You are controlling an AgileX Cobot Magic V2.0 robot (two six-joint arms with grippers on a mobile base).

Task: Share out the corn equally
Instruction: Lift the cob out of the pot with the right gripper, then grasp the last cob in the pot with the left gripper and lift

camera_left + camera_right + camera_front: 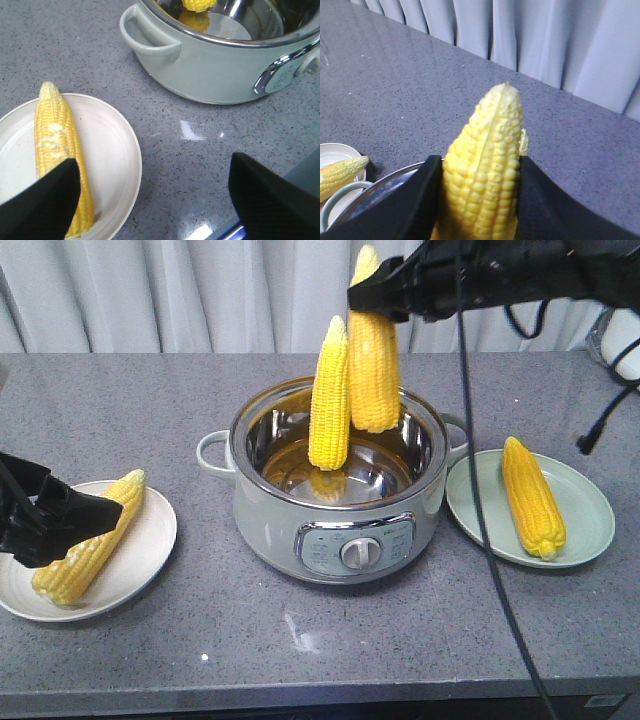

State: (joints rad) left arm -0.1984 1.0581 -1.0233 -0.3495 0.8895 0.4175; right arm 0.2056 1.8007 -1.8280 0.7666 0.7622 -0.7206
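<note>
My right gripper (385,292) is shut on the upper part of a corn cob (373,355) and holds it upright over the pot (270,515). In the right wrist view the cob (487,150) fills the gap between the black fingers (427,200). A second cob (329,400) stands on end inside the pot, just left of the held one. One cob (532,498) lies on the green plate (590,515) at the right. Another (57,145) lies on the white plate (112,150) at the left. My left gripper (155,162) hangs open low over that plate's near edge.
The steel-lined electric pot has a side handle (150,42) facing the white plate and a control knob (360,553) in front. Black cables (478,490) hang from the right arm in front of the green plate. Curtains (200,290) close off the back of the grey counter (300,640).
</note>
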